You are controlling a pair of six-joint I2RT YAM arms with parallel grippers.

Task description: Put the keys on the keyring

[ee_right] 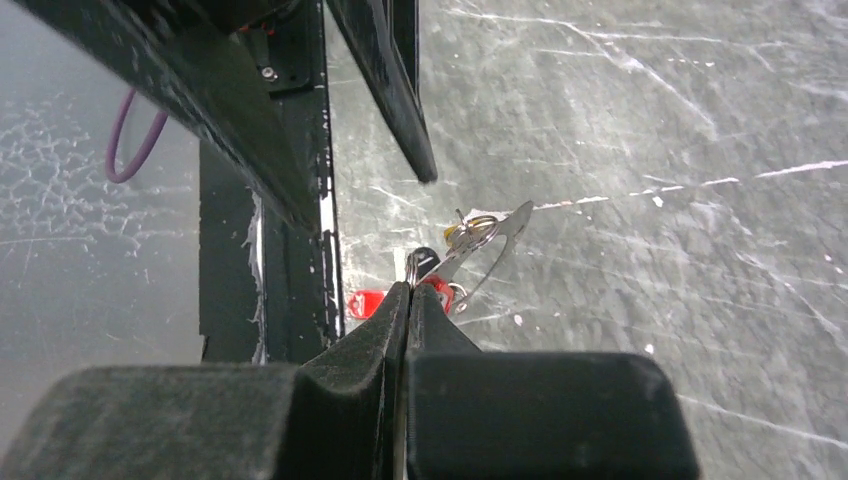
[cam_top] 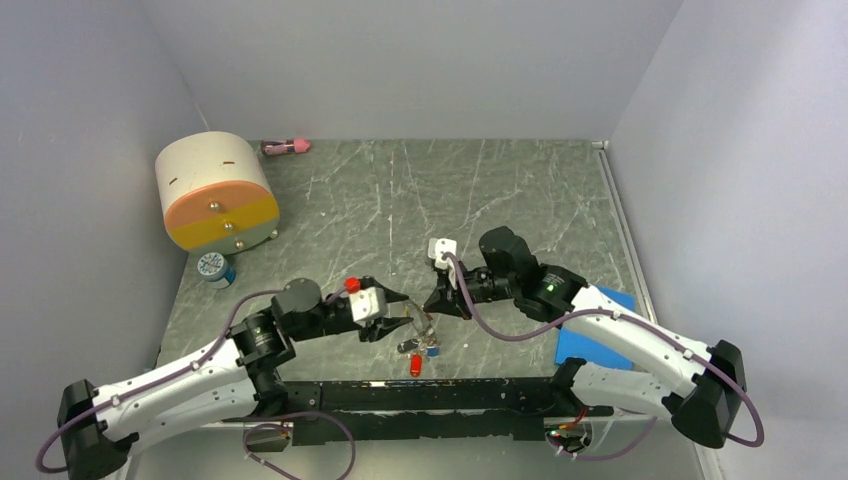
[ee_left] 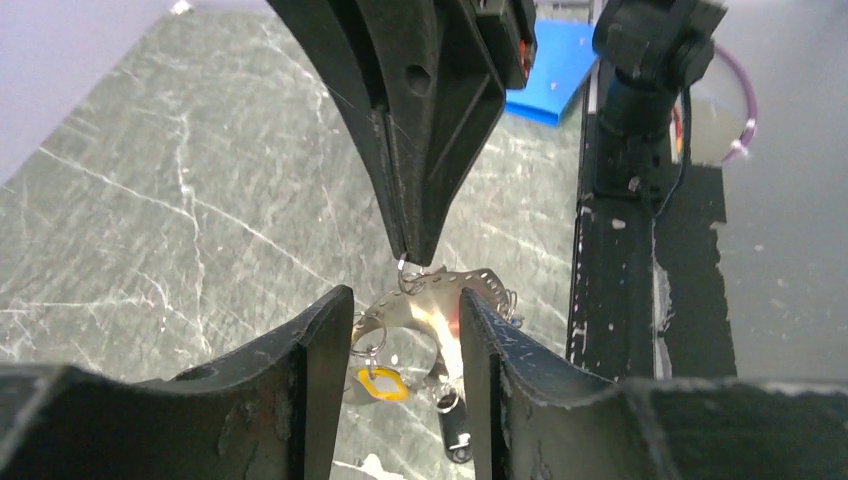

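Observation:
The keyring (ee_left: 425,312), a pale metal plate with a row of small holes, hangs well above the table between my two grippers. My right gripper (ee_right: 410,287) is shut on a small wire ring at the plate's top edge. My left gripper (ee_left: 402,298) is open, one finger on each side of the plate. A yellow-headed key (ee_left: 383,383) and a dark key (ee_left: 455,425) dangle from the plate. One red-headed key (ee_right: 367,303) hangs there too. In the top view the keyring (cam_top: 420,326) sits between the left gripper (cam_top: 398,318) and the right gripper (cam_top: 431,303).
A cream-and-orange drum (cam_top: 215,190) stands at the back left, with a small blue-capped bottle (cam_top: 215,268) in front of it. A pink object (cam_top: 285,147) lies by the back wall. A blue pad (cam_top: 590,335) lies under the right arm. A black rail (cam_top: 430,395) runs along the near edge.

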